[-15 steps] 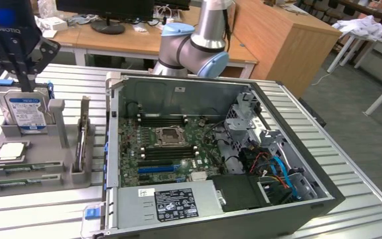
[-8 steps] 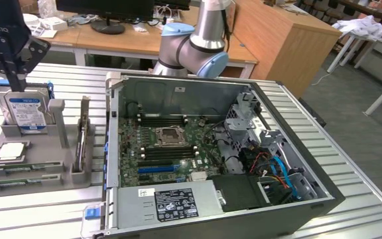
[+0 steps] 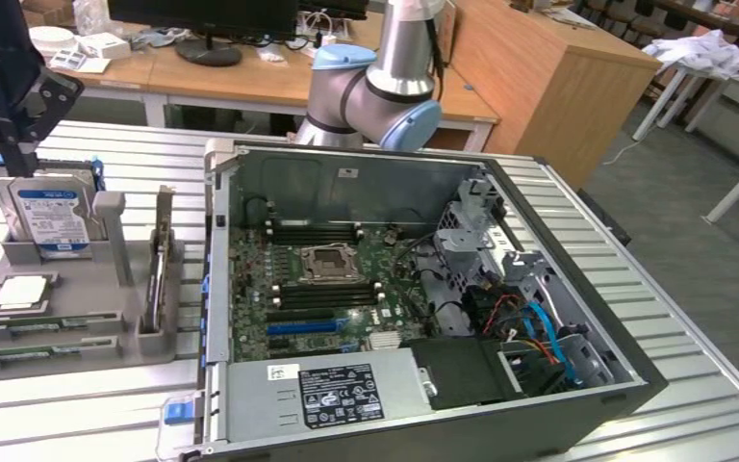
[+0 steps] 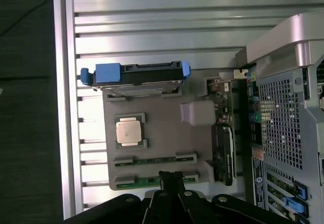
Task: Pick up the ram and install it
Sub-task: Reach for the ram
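Where the ribbed metal tabletop carries a grey tray just beside an open computer case, the ram stands on edge in a clipped groove at the tray's edge. A second green stick stands in the next groove. The gripper is closed with nothing between its fingers. In the wrist view its tips sit over one end of the ram, well above it and not touching it.

The tray also holds a silver hard drive standing upright in blue brackets, a square processor chip lying flat, and an expansion card standing on edge on the side toward the case.

Inside the case, the motherboard has a processor socket with long black memory slots on both sides of it. A power supply fills the near end, and blue and orange cables run at the exterior view's right.

The letters "OTIQ" show on the gripper's body. The drive's blue label and the power supply's stickers cannot be read. The robot arm rises behind the case.
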